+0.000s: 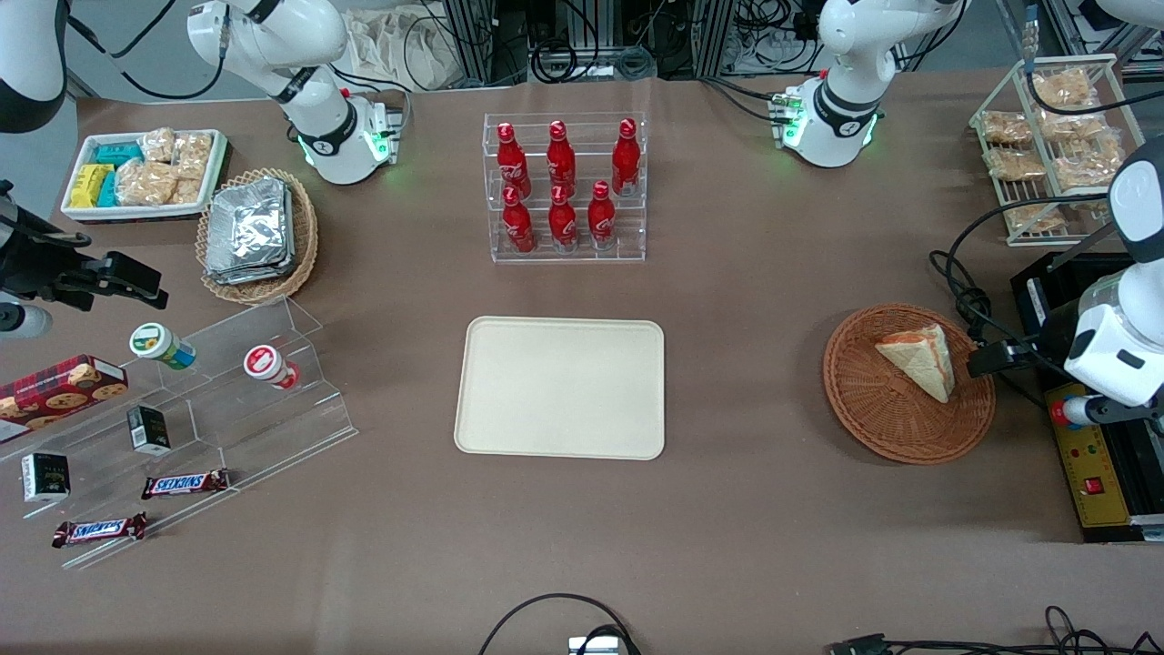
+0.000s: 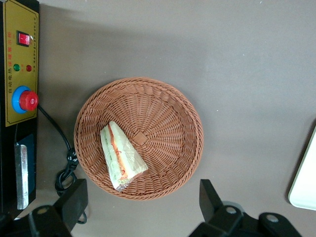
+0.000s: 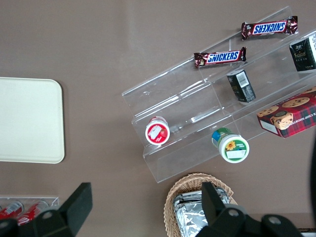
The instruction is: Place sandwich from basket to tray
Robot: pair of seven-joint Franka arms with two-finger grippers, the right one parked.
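Note:
The sandwich [image 1: 920, 359], a wrapped white-bread wedge with red, orange and green filling, lies in the reddish-brown wicker basket [image 1: 873, 409] toward the working arm's end of the table. The wrist view looks down on the sandwich [image 2: 121, 155] near the basket's [image 2: 168, 123] rim. My gripper [image 1: 989, 359] hovers above the basket's edge, well over the table. It is open, with nothing between its fingers [image 2: 74, 200]. The gripper [image 2: 143, 202] is apart from the sandwich. The cream tray [image 1: 559, 387] lies bare at mid-table, and its corner [image 2: 303, 182] shows in the wrist view.
A yellow-faced control box [image 1: 1096, 473] with a red button [image 2: 28, 100] and a black cable [image 1: 964, 291] sits beside the basket. A rack of red bottles [image 1: 564, 186] stands farther from the camera than the tray. A wire rack of bagged snacks [image 1: 1055, 146] is nearby.

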